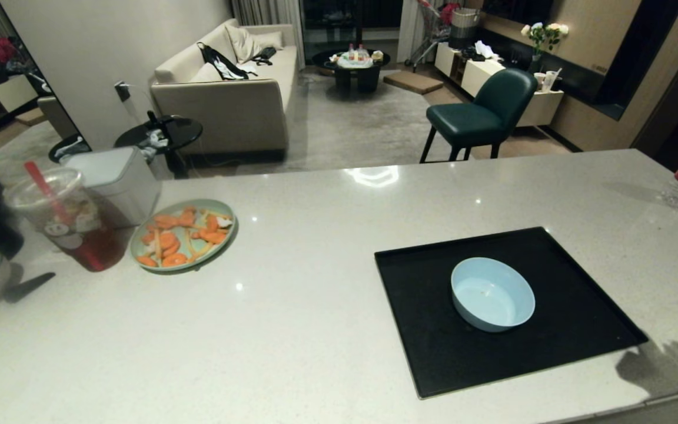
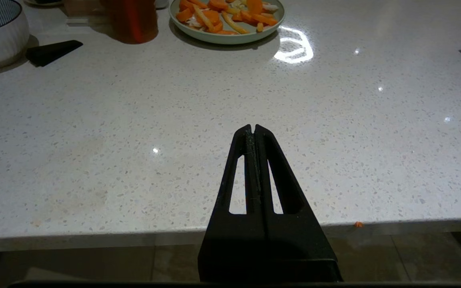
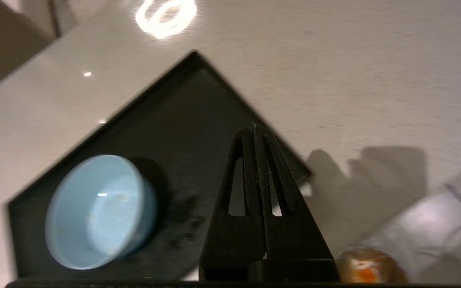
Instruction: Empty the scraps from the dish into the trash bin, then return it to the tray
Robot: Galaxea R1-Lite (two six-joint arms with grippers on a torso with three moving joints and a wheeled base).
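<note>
Item: my right gripper (image 3: 254,127), fingers pressed together, empty, above the tray's (image 1: 433,353) edge. Left gripper (image 2: 253,128) likewise closed, empty. One dish (image 1: 492,294) on one tray. One green plate (image 1: 182,234).

The pale speckled stone worktop (image 1: 315,294) looks polished and glossy; the flat black rectangular tray (image 1: 580,312) is matt; the small light-blue bowl (image 1: 492,294) is smooth

Home: stone counter (image 1: 327,306), sofa (image 1: 233,88), coffee table (image 1: 351,68) behind.
</note>
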